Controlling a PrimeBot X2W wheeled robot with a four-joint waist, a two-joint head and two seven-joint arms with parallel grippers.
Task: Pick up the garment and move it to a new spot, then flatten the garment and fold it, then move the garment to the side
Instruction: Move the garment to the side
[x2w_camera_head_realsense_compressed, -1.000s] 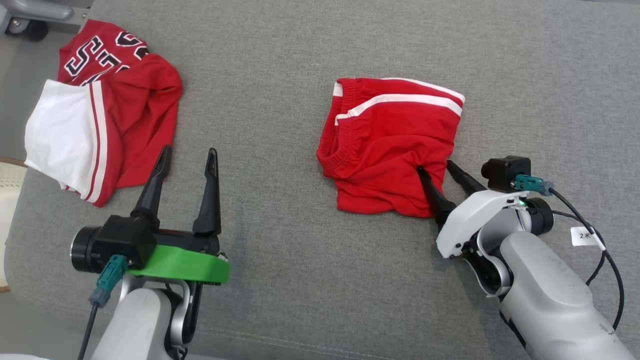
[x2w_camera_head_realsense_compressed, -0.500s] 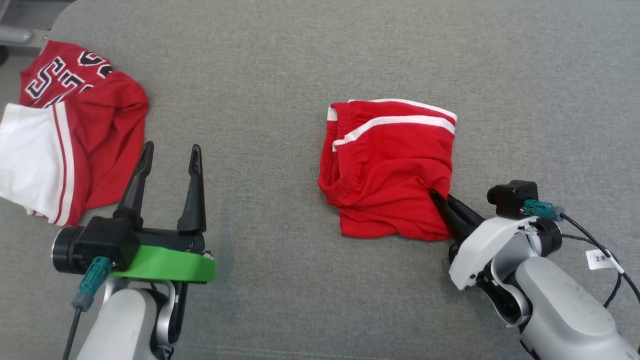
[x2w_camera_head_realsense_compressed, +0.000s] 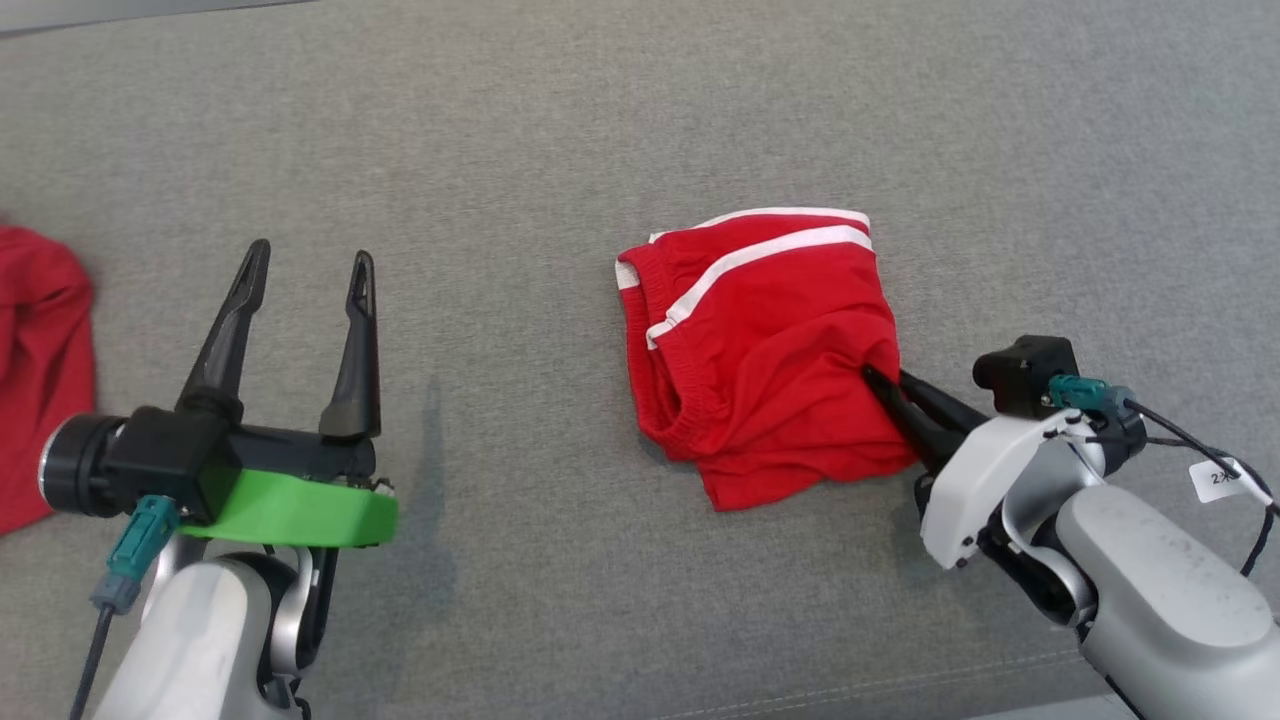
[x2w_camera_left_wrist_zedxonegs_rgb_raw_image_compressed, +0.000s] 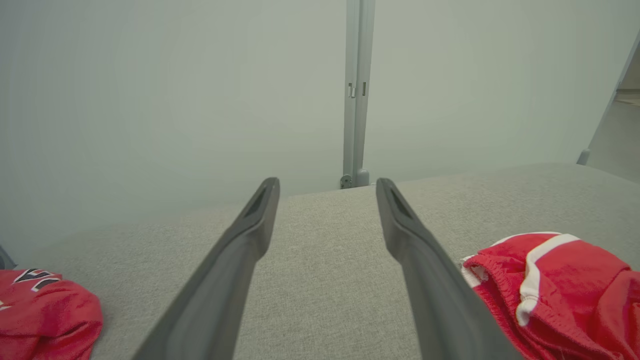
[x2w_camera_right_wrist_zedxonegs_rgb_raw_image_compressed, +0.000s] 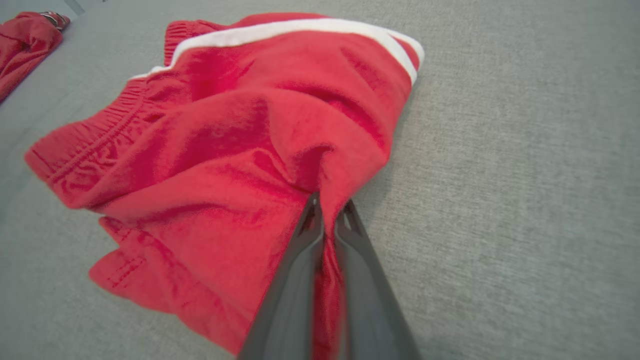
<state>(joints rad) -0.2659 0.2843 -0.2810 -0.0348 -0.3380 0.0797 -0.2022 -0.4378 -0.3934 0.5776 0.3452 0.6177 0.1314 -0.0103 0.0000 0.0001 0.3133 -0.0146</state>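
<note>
Across the wide grey cushion surface (x2w_camera_head_realsense_compressed: 560, 130), the biggest thing is the red shorts (x2w_camera_head_realsense_compressed: 760, 340) w/ white stripes, lying bunched right of centre. A second red garment (x2w_camera_head_realsense_compressed: 40, 380) lies at the far left edge, well apart from them. Next, the arms: the right gripper (x2w_camera_head_realsense_compressed: 878, 382) is clenched on a fold at the shorts' near-right edge, w/ cloth pinched between both fingers. The left gripper (x2w_camera_head_realsense_compressed: 310, 252) hovers released, jaws wide, holding nothing. The step in hand, I judge, is pick-up & move. To do it well, lift straight up until all the cloth leaves the surface instead of dragging it, bc the pinch takes only a thin fold and could slip. Then carry it slowly. Re containers: both clothes lie directly on the cushion, not inside any basket or box.
</note>
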